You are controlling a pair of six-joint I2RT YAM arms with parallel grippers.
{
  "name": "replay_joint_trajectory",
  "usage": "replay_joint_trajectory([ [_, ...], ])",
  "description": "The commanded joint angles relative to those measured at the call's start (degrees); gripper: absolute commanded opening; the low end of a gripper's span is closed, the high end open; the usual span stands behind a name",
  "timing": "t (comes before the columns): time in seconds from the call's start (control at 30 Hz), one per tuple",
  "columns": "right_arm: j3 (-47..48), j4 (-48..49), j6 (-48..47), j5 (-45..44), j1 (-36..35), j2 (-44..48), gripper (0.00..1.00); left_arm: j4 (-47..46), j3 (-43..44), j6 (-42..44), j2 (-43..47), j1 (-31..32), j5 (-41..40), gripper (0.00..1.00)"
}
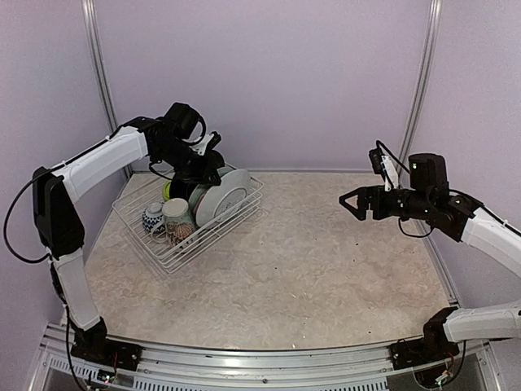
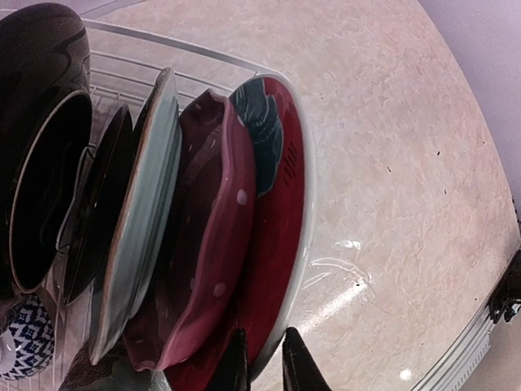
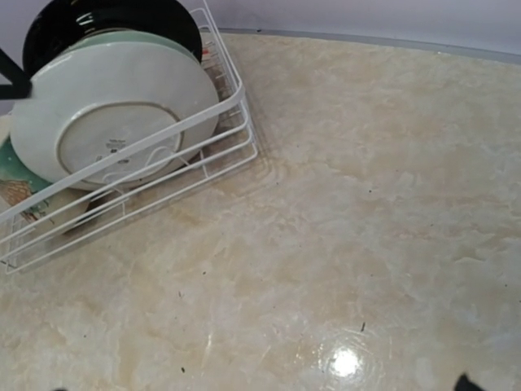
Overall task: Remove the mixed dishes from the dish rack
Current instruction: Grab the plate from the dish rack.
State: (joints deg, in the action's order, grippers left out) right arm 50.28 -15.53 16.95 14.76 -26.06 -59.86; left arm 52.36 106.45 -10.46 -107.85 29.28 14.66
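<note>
Top external, dish rack: the rack (image 1: pixel 213 239) stands on the worktop (image 1: pixel 309 269), loaded. A cream mug (image 1: pixel 177 217) and a blue-white bowl (image 1: pixel 153 217) sit at its near end, and the plates (image 1: pixel 221 195) stand on edge at its far end.
Top external, left tool: my left tool (image 1: pixel 212 169) is down on top of the plates, at the rack's far end.
Top external, right tool: my right tool (image 1: pixel 352 204) hangs over bare worktop, well apart from the rack. Its jaws are spread and hold nothing.
Left wrist, plates: the red floral plate (image 2: pixel 285 204) is outermost, against the rack's end wall. Next to it is the pink dotted plate (image 2: pixel 213 244), then a pale plate (image 2: pixel 142 228).
Left wrist, tool: my fingertips (image 2: pixel 237 365) stand a narrow gap apart. The red plate's rim seems to run between them, but I cannot tell whether the pads are pressing it.
Left wrist, step: I judge I am taking the red floral plate.
Left wrist, how: I should seat both pads on that rim alone, clear of the pink one. Then I should lift straight up along the slot, so the neighbours and the rack's wire are not dragged.
Right wrist, dish rack: I see the end wall (image 3: pixel 242 96) with the outer plate's underside (image 3: pixel 114 134) behind it.
Right wrist, risk: a glazed rim may slip, so I should close firmly before raising.
</note>
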Motion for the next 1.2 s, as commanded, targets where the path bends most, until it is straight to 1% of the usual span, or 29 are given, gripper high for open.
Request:
replay_joint_trajectory([
  [0.0,0.43,0.62,-0.26,-1.91,-1.08,-0.41,1.00,0.69,1.26,3.64,-2.24,0.24,3.26,0.13],
  [0.07,0.43,0.36,0.07,-2.19,-1.22,-0.39,1.00,0.48,1.42,3.90,-2.84,-0.78,4.50,0.09],
  [0.17,0.47,-0.30,0.44,-2.84,-1.35,-0.52,1.00,0.32,2.23,2.90,-3.95,-2.66,7.50,0.08],
  [0.27,0.08,-0.60,0.57,-3.41,-1.45,-0.34,1.00,0.07,2.53,2.78,-4.63,-3.62,9.88,0.12],
  [0.4,-0.37,-0.04,1.08,-2.87,-1.51,-0.76,1.00,-0.54,2.38,2.38,-5.16,-4.88,14.39,0.12],
  [0.5,-0.36,0.38,1.33,-2.94,-1.57,-1.05,1.00,-0.47,2.36,2.69,-5.39,-4.55,16.06,0.13],
  [0.6,-0.34,0.97,1.21,-2.72,-1.62,-1.23,1.00,-0.06,2.78,2.68,-6.19,-3.70,12.82,0.16],
  [0.67,-0.66,1.94,1.11,-1.45,-1.71,-1.20,1.00,0.15,3.14,2.03,-6.93,-3.17,9.84,0.16],
  [0.87,-1.47,3.29,1.50,-0.10,-1.90,-1.23,1.00,-1.90,2.05,1.40,-7.24,-1.85,6.72,0.25],
  [1.07,-2.72,4.60,1.85,1.09,-2.55,-0.41,1.00,-2.04,3.52,1.52,-9.35,-1.41,4.38,0.25],
  [1.17,-2.88,4.53,2.03,0.32,-2.85,0.24,1.00,-2.05,3.91,1.93,-10.05,-1.41,3.70,0.25],
])
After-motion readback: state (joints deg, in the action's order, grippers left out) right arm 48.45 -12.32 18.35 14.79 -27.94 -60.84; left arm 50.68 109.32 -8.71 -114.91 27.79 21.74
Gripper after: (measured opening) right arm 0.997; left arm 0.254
